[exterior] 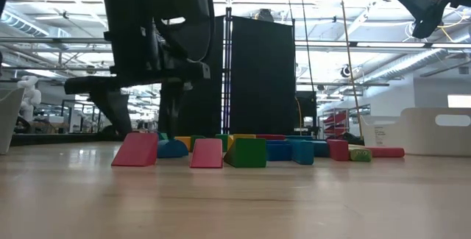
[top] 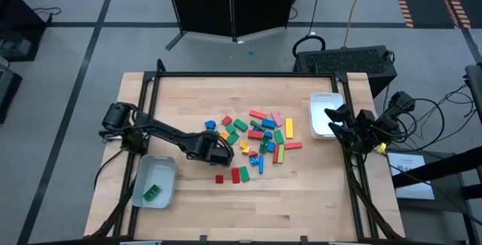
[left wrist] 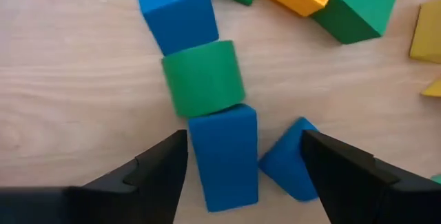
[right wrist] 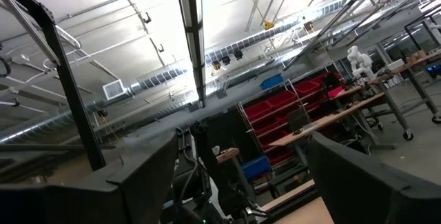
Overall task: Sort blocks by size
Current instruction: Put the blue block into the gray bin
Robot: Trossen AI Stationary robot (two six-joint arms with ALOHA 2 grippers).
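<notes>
The blocks (top: 260, 134) lie scattered in a loose pile mid-table in red, green, blue, yellow, orange and pink. My left gripper (top: 223, 153) hangs open, pointing down, over the pile's left edge. In the left wrist view its fingers (left wrist: 162, 172) stand on either side of a blue bar (left wrist: 224, 156) and a blue wedge (left wrist: 288, 167) that lie flat on the wood, without touching either. A green block (left wrist: 203, 78) and a blue cube (left wrist: 176, 10) lie in line beyond the bar. My right gripper (top: 337, 117) waits open at the table's right edge, pointing upward.
A pale tray (top: 167, 171) at the near left holds one green block (top: 152, 192). A second pale tray (top: 320, 103) stands at the far right beside my right arm. Two red blocks (top: 235, 174) and a green one lie apart, nearer the front edge.
</notes>
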